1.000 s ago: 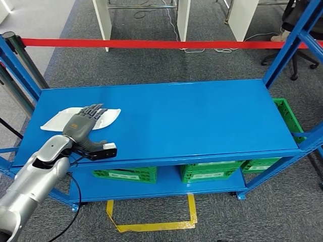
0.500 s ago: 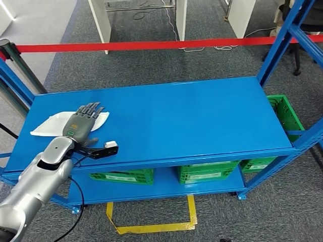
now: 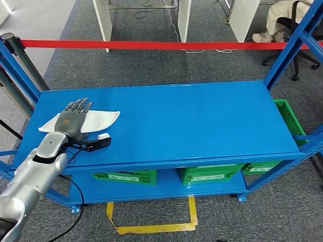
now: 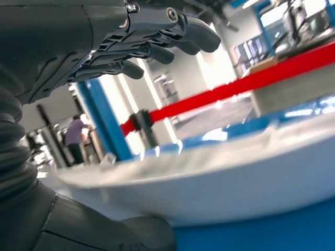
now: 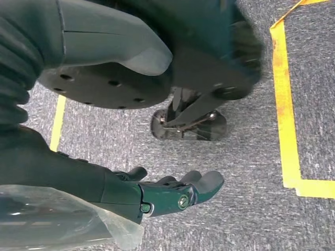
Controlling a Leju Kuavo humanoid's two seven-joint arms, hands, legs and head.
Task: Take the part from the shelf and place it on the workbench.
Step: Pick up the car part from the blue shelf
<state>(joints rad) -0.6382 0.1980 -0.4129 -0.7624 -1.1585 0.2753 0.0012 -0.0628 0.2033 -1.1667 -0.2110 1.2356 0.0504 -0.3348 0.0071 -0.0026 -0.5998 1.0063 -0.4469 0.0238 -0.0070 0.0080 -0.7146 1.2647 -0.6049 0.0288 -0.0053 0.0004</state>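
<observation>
— Where's the part (image 3: 100,119)?
— Flat on the shelf (image 3: 182,116), directly beneath the left hand (image 3: 70,123); its long axis crosses the fingers (image 4: 174,31).
— Grasped?
— No; fingers spread above it, thumb below its edge; the right hand (image 5: 174,193) hangs open, well away.

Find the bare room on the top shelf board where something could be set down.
The blue shelf top is bare from the white part across to its right edge and green crate. The crowded end is where the left hand reaches over that part.
</observation>
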